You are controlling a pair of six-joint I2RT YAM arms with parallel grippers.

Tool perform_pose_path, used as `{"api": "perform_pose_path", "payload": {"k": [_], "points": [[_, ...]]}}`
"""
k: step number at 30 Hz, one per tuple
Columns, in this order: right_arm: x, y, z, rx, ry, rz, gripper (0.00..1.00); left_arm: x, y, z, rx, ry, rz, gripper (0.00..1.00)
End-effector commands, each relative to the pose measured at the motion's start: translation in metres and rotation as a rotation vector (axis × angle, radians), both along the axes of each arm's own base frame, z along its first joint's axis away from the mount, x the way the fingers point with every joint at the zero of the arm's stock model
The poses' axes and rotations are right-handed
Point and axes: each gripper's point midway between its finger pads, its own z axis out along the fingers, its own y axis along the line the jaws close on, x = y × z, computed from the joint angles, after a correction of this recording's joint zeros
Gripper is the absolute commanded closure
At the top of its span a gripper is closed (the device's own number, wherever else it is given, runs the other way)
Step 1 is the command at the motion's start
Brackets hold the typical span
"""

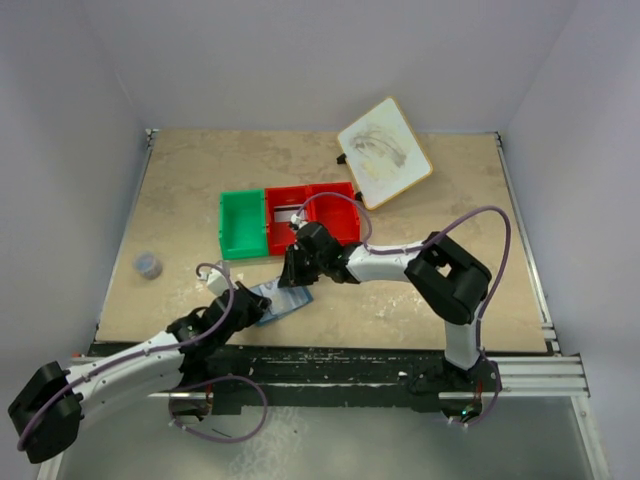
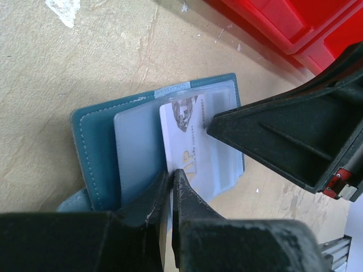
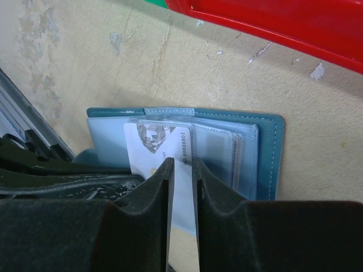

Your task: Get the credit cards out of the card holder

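Observation:
The card holder (image 1: 288,300) lies open on the table in front of the bins, teal rim and pale blue sleeves showing (image 2: 93,147) (image 3: 266,153). A grey-white credit card (image 2: 193,141) (image 3: 153,141) sticks partway out of a clear sleeve toward the near edge. My left gripper (image 2: 172,174) (image 1: 255,308) is shut on that card's edge. My right gripper (image 3: 181,164) (image 1: 293,272) comes from the far side, jaws a narrow gap apart, tips close to the card and sleeves. Its fingers (image 2: 272,136) show in the left wrist view. Other cards are hidden.
Two red bins (image 1: 320,215) and a green bin (image 1: 243,225) stand just behind the holder. The red bin wall is close in both wrist views (image 2: 295,28) (image 3: 283,22). A white wood-rimmed board (image 1: 384,152) lies at the back. A small round object (image 1: 148,265) sits at left.

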Motion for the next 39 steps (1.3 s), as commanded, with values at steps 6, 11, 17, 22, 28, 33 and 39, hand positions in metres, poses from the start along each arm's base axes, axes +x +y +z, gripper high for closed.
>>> {"api": "perform_pose_path", "payload": {"k": [6,11,17,22,28,33,39], "points": [[-0.02,-0.027,-0.039,-0.099,0.104,-0.044,0.77,0.001,0.017,0.012,0.066,-0.017,0.037,1.0],[-0.02,-0.027,-0.039,-0.098,0.109,-0.05,0.77,0.001,0.025,0.016,0.089,-0.019,0.064,1.0],[-0.018,-0.026,-0.038,-0.104,0.103,-0.052,0.77,0.0,0.031,0.019,0.116,-0.022,0.071,1.0],[-0.018,-0.029,-0.039,-0.122,0.101,-0.048,0.77,0.001,0.027,0.016,0.125,-0.016,0.052,1.0],[-0.02,-0.042,-0.045,-0.146,0.107,-0.089,0.77,0.003,0.018,0.023,0.115,-0.038,0.009,1.0],[-0.021,-0.044,-0.041,-0.143,0.094,-0.079,0.77,0.003,0.009,0.018,0.077,-0.021,-0.005,0.89],[-0.022,-0.04,-0.041,-0.124,0.098,-0.068,0.77,-0.001,-0.004,0.012,-0.012,0.002,-0.027,0.71]]}}
